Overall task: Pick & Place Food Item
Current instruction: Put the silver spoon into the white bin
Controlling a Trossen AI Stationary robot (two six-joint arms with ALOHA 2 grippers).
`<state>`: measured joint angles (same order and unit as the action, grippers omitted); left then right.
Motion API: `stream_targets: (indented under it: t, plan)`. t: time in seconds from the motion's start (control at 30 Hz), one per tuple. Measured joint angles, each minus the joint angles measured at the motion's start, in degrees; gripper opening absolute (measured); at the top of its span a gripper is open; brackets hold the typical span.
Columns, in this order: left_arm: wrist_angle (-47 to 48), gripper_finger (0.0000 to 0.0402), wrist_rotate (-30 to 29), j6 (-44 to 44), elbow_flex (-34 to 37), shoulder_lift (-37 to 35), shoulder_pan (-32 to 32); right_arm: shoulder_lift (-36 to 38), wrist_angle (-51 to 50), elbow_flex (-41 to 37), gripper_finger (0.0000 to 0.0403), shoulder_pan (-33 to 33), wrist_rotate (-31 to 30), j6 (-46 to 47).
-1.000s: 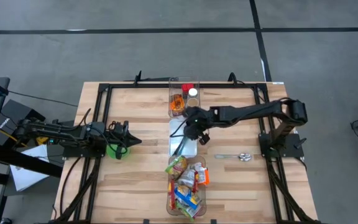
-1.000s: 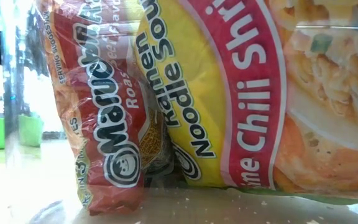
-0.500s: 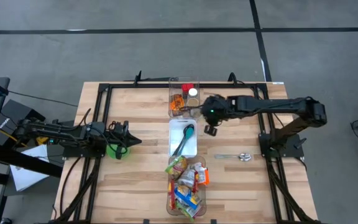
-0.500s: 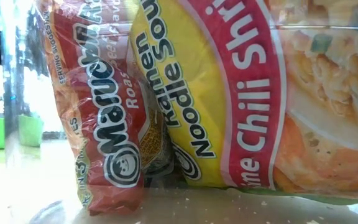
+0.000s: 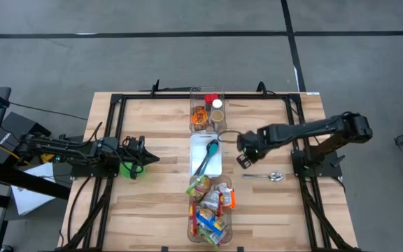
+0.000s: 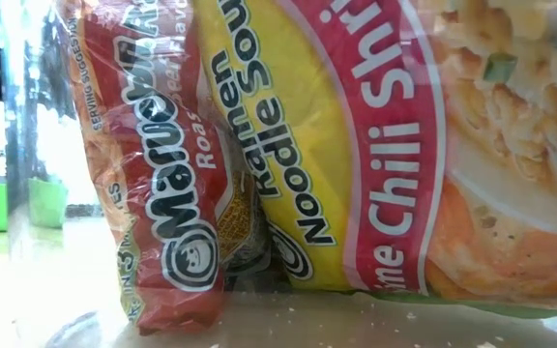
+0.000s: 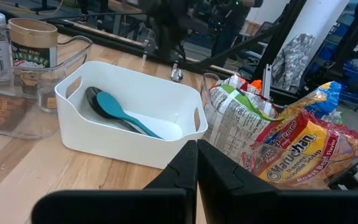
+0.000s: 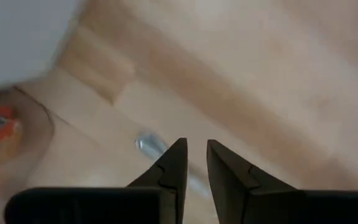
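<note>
Ramen packets and other food packets (image 5: pixel 210 206) fill a clear bin at the table's near middle; they also fill the low view (image 6: pixel 259 164) and show in the left wrist view (image 7: pixel 278 143). My right gripper (image 5: pixel 246 149) points down over bare wood just right of the white bin (image 5: pixel 194 166). Its fingers (image 8: pixel 196 152) are open by a narrow gap with nothing between them. My left gripper (image 5: pixel 145 159) waits shut at the table's left, pointing level toward the white bin (image 7: pixel 135 140).
A teal spoon (image 5: pixel 210 150) lies in the white bin. A metal spoon (image 5: pixel 271 176) lies on the wood near my right gripper. A clear container of jars (image 5: pixel 206 112) stands at the far middle. A green object (image 5: pixel 127 169) sits below my left gripper.
My right gripper has gone from above the white bin toward the table's right edge and has rolled about its own axis while pointing down. Its arm no longer covers the bin, so the teal spoon shows inside.
</note>
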<state>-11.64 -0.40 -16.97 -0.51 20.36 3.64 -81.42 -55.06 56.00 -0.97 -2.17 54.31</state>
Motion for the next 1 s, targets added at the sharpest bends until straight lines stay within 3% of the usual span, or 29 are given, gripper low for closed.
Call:
stream_targets:
  t: [0.2,0.43,0.67,1.0]
  plan:
    - [-0.01,0.0,0.0,0.0,0.0,0.0,-0.02,0.23,-0.25,-5.42,0.0055,-8.32,0.78,22.55]
    - [0.0,0.0,0.0,0.0,0.0,0.0,-0.02,3.94,-0.95,-9.02,0.0055,-24.48,-11.77,71.17]
    - [-0.01,0.0,0.04,0.0,0.0,0.0,-0.01,0.29,1.54,-7.82,0.0055,-24.97,-14.1,74.59]
    - [-0.42,0.0,0.14,0.0,0.0,0.0,-0.02,-6.66,3.02,-7.41,0.0055,-27.44,-8.89,75.39]
